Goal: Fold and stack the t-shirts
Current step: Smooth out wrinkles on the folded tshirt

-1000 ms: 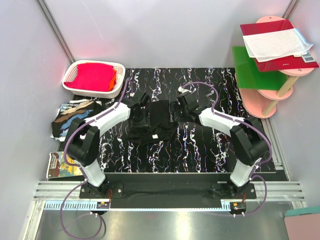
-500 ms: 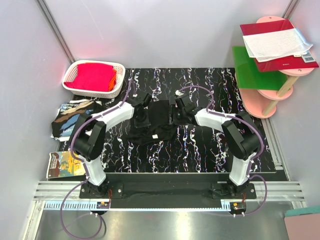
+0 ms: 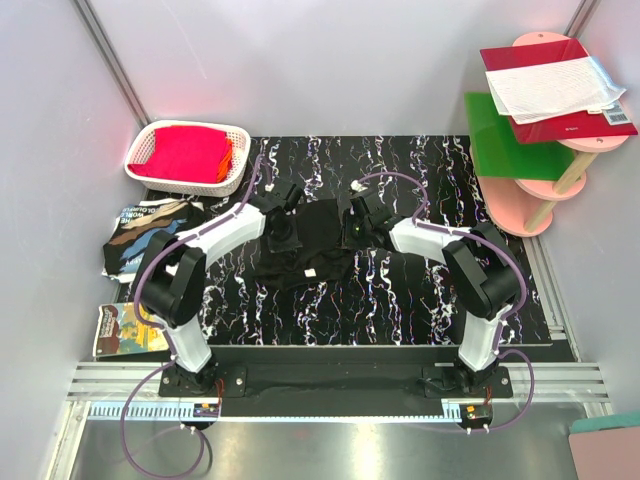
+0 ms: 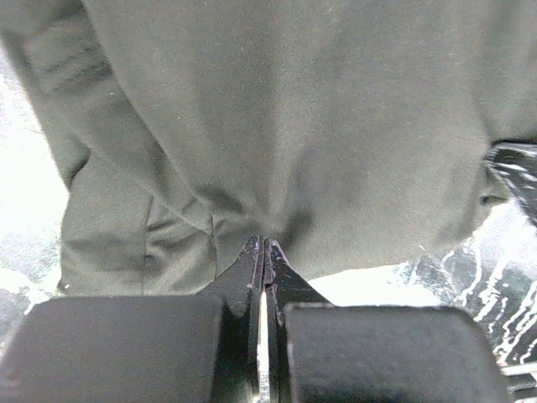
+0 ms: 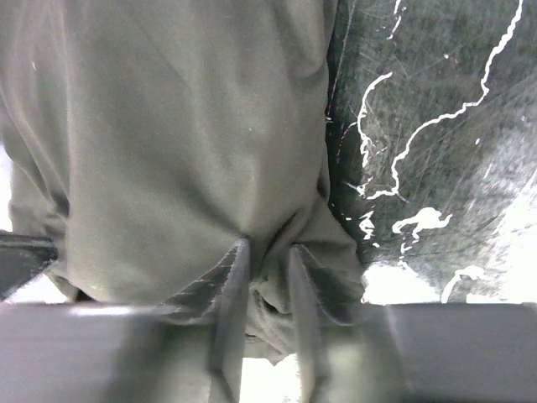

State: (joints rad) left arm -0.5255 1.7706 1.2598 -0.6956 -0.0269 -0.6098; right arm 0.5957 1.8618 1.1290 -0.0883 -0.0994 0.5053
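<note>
A black t-shirt (image 3: 315,248) lies rumpled, partly folded, in the middle of the black marbled mat (image 3: 400,290). My left gripper (image 3: 283,236) sits on its left edge. In the left wrist view the left gripper (image 4: 264,245) is shut, and the dark cloth (image 4: 277,126) puckers at its tips. My right gripper (image 3: 352,229) sits on the shirt's right edge. In the right wrist view the right gripper (image 5: 268,256) has a bunched fold of the t-shirt (image 5: 185,126) pinched between its fingers. Another t-shirt (image 3: 140,240) with a blue and tan print lies folded flat at the mat's left edge.
A white basket (image 3: 190,127) holding red cloth stands at the back left. A pink tiered stand (image 3: 560,175) with a green board (image 3: 505,140) and a red book (image 3: 555,85) is at the back right. A printed flat item (image 3: 125,330) lies at the near left.
Both grippers have closed from open onto the edges of the middle t-shirt. The arms have drawn slightly inward towards it.
</note>
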